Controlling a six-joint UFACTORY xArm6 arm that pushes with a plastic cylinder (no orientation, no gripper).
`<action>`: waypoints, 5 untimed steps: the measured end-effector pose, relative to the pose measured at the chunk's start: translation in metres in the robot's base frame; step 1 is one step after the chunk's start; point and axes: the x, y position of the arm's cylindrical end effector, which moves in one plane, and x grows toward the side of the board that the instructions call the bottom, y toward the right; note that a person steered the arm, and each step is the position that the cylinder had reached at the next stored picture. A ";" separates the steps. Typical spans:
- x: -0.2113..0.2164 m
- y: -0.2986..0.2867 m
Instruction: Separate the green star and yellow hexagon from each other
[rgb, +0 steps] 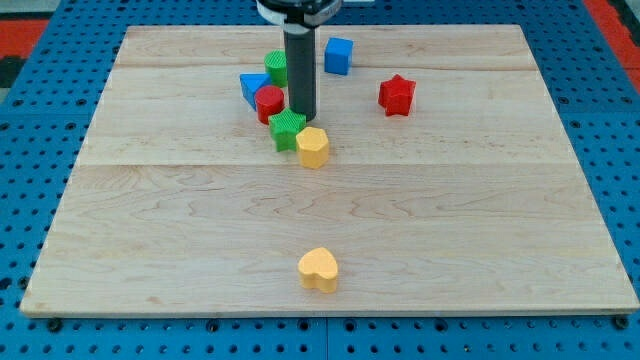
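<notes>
Toward the worktop's (150, 200) far edge, near its middle, the green star (287, 130) touches the yellow hexagon (313, 147) on its right. Both look light, rigid and quick to slide or spin. No gripper here: my tip (303, 119) stands just behind their seam, where I judge a push should land.

Tip (302, 117) down just above green star (287, 129) and yellow hexagon (313, 147), those two touching. Red cylinder (269, 102), blue block (254, 86) and green cylinder (276, 67) clustered left of rod. Yellow heart (318, 269) alone near surface's (480, 230) bottom.
</notes>
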 end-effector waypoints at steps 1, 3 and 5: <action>0.030 0.000; 0.072 0.023; 0.064 0.097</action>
